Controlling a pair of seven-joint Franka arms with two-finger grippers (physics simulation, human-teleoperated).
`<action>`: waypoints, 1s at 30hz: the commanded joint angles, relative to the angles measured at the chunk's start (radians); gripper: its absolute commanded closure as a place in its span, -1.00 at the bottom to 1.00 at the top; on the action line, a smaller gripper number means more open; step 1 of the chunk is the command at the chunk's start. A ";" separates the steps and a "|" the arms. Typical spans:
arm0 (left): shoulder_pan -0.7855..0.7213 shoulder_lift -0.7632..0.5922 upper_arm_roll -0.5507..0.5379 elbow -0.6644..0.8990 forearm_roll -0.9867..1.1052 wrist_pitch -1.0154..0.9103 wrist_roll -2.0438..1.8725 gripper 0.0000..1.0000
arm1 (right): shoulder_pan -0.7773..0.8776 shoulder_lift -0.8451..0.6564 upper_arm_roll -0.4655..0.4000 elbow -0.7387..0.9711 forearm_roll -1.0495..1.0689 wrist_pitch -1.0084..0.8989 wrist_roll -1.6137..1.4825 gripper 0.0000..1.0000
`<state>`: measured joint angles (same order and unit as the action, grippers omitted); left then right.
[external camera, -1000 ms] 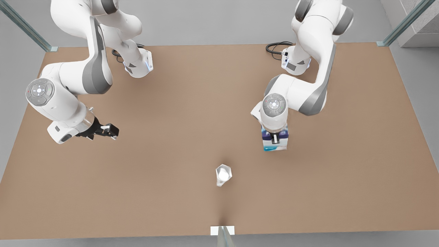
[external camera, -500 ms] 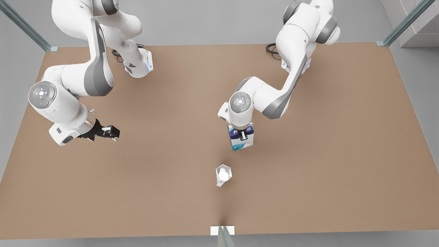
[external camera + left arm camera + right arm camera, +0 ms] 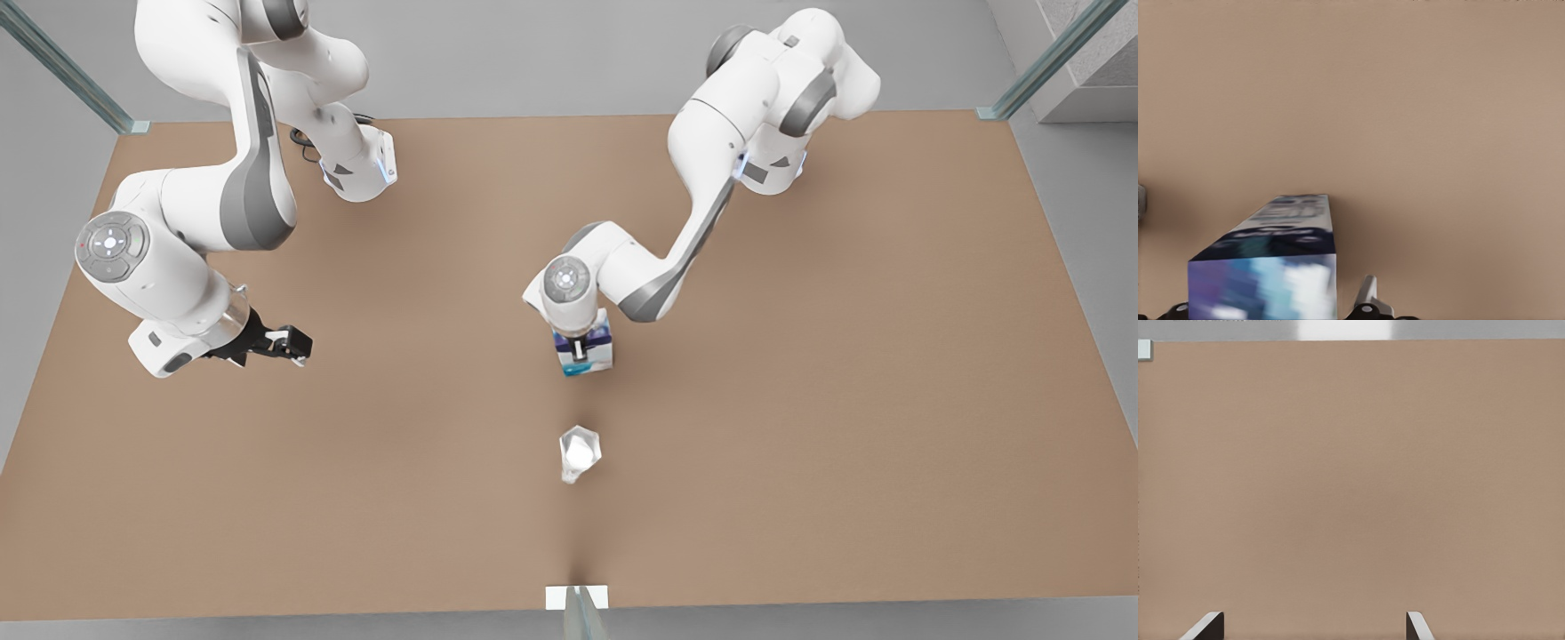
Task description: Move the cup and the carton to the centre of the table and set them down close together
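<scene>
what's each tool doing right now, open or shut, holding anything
Left tool: shut on the carton, near the table centre, short of the cup.
Right tool: open, holding nothing, waiting at the front view's left.

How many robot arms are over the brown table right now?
2. One, at the front view's left, waits with its right gripper open; the other's left gripper holds the white-and-blue rectangular carton near centre.

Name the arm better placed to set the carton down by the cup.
Left. The left gripper already holds the carton, a short way from the cup near the table's middle. The right gripper waits open, far off at the front view's left.
</scene>
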<state>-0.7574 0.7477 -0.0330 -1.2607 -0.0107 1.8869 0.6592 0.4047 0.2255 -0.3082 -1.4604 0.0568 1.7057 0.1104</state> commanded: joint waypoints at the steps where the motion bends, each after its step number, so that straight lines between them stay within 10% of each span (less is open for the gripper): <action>1: 0.000 0.001 0.001 0.000 -0.054 -0.003 0.002 -0.46 | 0.000 0.000 0.000 0.000 0.000 0.000 0.000 -1.00; 5: 0.001 0.002 -0.001 -0.002 -0.057 0.006 0.004 -0.99 | -0.001 0.002 0.000 0.000 0.000 0.003 0.002 -1.00; 30: 0.021 -0.001 0.015 -0.003 -0.049 0.055 0.112 -0.99 | 0.002 0.011 0.001 0.002 0.002 0.005 0.009 -1.00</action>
<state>-0.7329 0.7451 -0.0184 -1.2631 -0.0601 1.9420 0.7751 0.4065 0.2363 -0.3067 -1.4588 0.0572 1.7104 0.1197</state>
